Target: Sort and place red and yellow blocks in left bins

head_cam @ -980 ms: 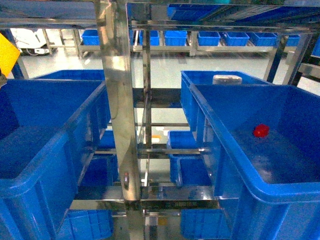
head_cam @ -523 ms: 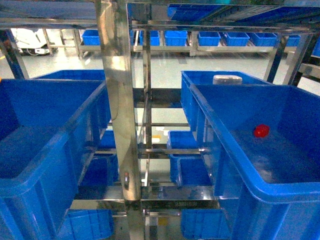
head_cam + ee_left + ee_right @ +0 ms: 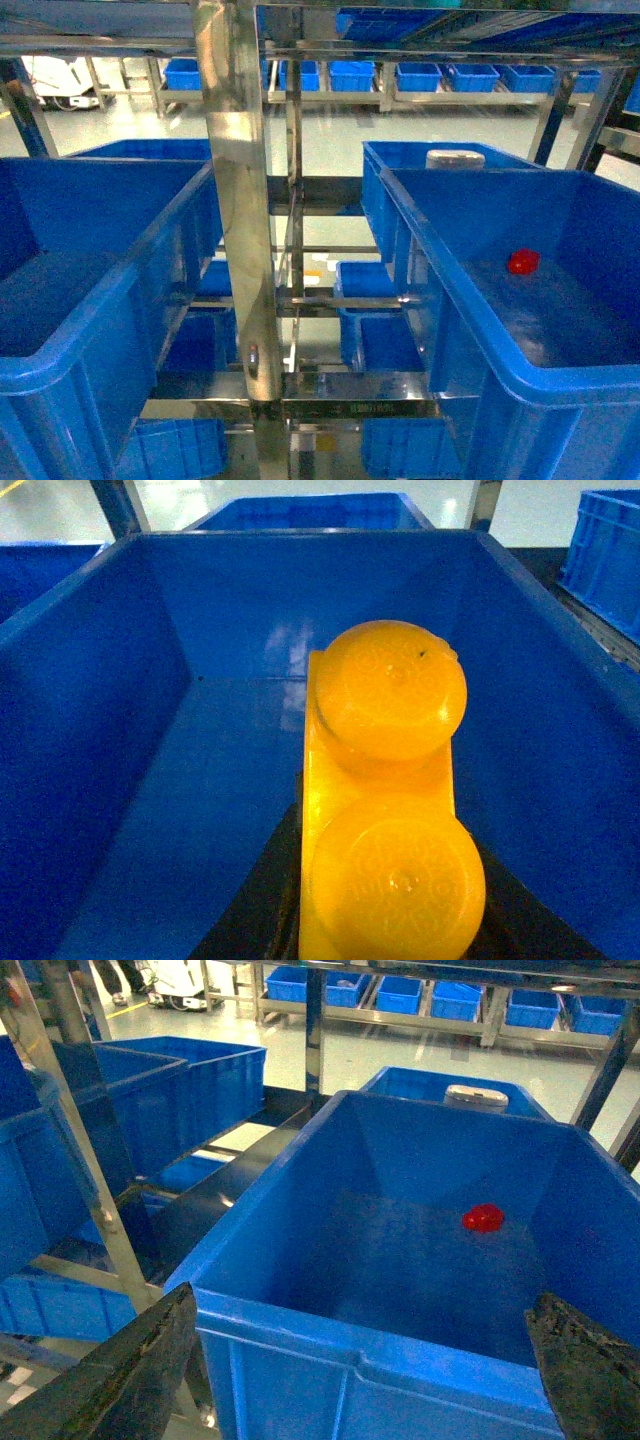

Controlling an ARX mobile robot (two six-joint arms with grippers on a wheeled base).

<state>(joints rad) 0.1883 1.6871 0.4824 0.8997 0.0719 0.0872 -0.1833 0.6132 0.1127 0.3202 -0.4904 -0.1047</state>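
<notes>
The orange-yellow block (image 3: 385, 810), with two studs, fills the left wrist view. My left gripper (image 3: 385, 920) is shut on it, dark fingers (image 3: 265, 905) on either side, above the inside of a left bin (image 3: 90, 730), the big blue crate at left (image 3: 60, 360) in the head view. The red block (image 3: 522, 262) lies on the floor of the right-hand blue crate (image 3: 500, 370). My right gripper (image 3: 360, 1370) stands open before that crate's near rim (image 3: 400, 1335), the red block (image 3: 483, 1217) well beyond it. Neither gripper shows in the head view.
A shiny steel rack post (image 3: 235, 200) stands between the two crates. Behind the right crate sits another blue crate holding a white object (image 3: 455, 158). More blue crates sit on lower shelves (image 3: 375, 340) and along the far wall (image 3: 418, 75).
One second ago the yellow block showed at the head view's far left edge; it has since left that view. The red block has not moved.
</notes>
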